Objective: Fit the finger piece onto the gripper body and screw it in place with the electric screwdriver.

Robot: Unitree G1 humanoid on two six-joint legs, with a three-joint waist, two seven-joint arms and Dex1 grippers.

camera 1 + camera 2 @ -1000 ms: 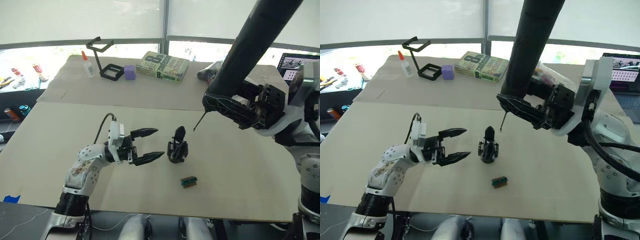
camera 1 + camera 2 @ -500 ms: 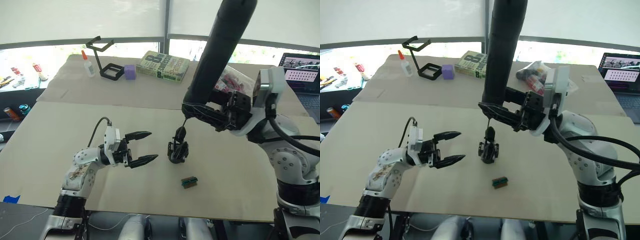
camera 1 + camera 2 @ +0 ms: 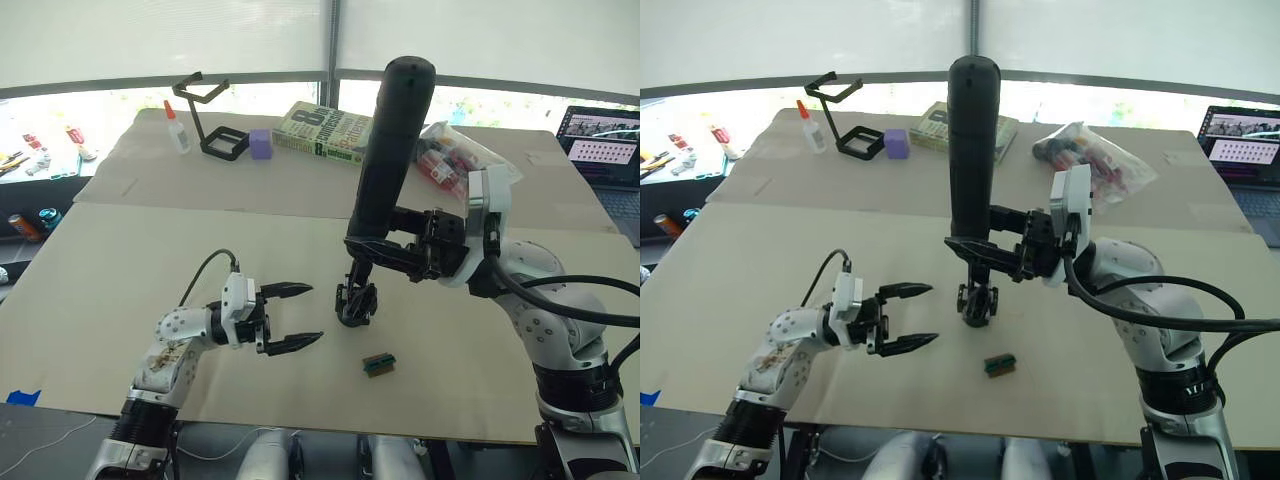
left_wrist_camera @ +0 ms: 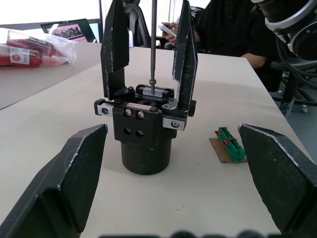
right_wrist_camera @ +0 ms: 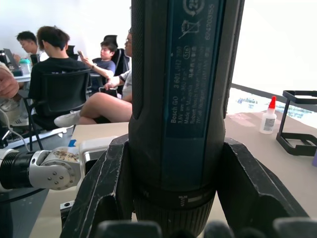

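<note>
Fingers, left: black fingers (image 3: 292,315) spread wide apart, holding and touching nothing, pointing toward the gripper body (image 3: 356,303) from just beside it.
Fingers, right: right gripper (image 3: 385,256) clamped round the lower end of the screwdriver (image 3: 389,150), one finger on each side of the barrel.

Eye views, screwdriver: held close to upright over the body, thick end up and bit end down, likely so the bit meets the screw squarely.
Eye views, body: stands upright on the table (image 3: 480,340), directly under the tool, between the two arms.
Eye views, left arm: low over the table, probably waiting close by to steady the body (a guess).
Eye views, clutter: small green block (image 3: 377,364) lies near the body, apart from it; book (image 3: 327,132), glue bottle (image 3: 176,130), wire stand (image 3: 208,117) and purple cube (image 3: 260,145) sit well apart at the far side.

Left wrist view, body: round base on the table, two black finger pieces (image 4: 114,44) upright on its carriage, so the piece looks already fitted.
Left wrist view, bit: thin metal bit (image 4: 153,44) comes straight down between the two pieces, its tip at the top of the carriage; whether it sits in a screw head I cannot tell.
Left wrist view, own fingers: far apart, one at each side of the body, clear of it.

Right wrist view, grip: barrel (image 5: 184,99) wedged tight between both fingers.
Right wrist view, background: seated people behind.
</note>
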